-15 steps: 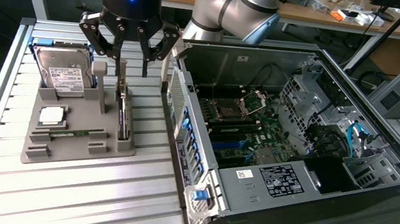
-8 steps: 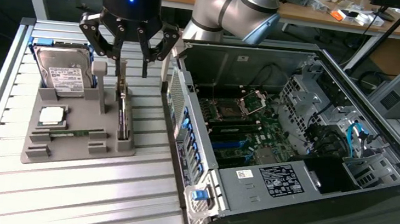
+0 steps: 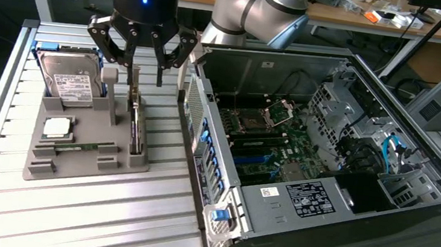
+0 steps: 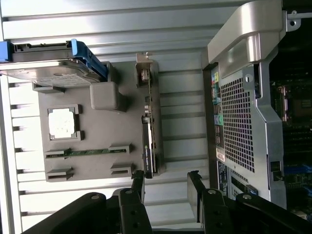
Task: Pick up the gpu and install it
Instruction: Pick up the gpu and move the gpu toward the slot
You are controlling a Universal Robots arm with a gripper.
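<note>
Slatted metal bench (image 3: 73, 218) | gripper (image 3: 145, 81) spread wide, empty, above gpu (image 3: 135, 124) standing on edge | hard drive (image 3: 71, 79) label unreadable

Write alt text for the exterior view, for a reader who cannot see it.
The gripper hangs, fingers open, over the gpu, which stands on edge in a grey tray with a hard drive. An open computer case sits to the exterior view's right.

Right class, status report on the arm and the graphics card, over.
Claw open, hanging above the graphics card. Card upright on edge in the grey holder, not gripped. Hard drive beside it, apart.
</note>
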